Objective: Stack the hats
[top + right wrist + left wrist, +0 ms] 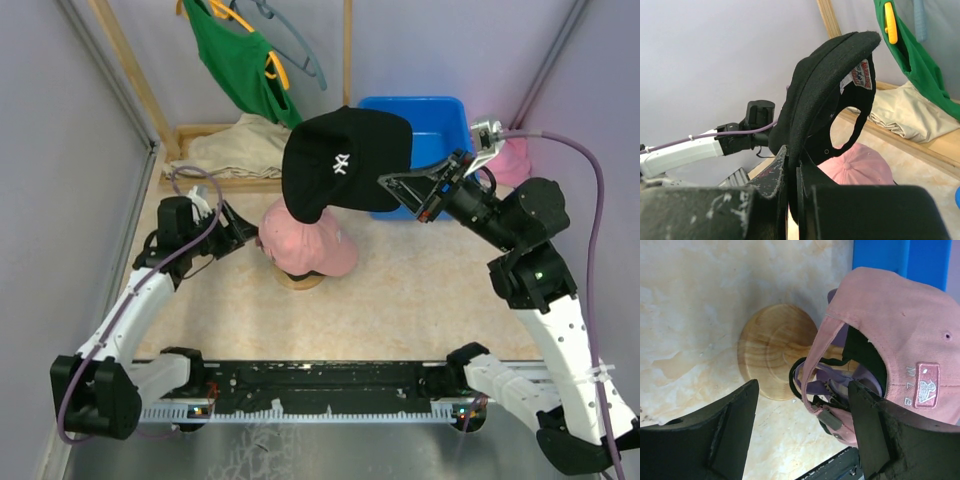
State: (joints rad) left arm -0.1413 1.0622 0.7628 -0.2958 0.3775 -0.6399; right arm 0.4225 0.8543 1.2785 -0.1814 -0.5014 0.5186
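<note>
A pink cap sits on top of a wooden stand in the middle of the table, with lavender cap fabric and a black strap showing under it. My right gripper is shut on the back edge of a black cap with a white logo, holding it in the air above and behind the pink cap. My left gripper is open, its fingers either side of the pink cap's back strap, not closed on it.
A blue bin stands at the back right with a pink cloth beside it. A green shirt hangs on a hanger at the back, over beige cloth on a wooden frame.
</note>
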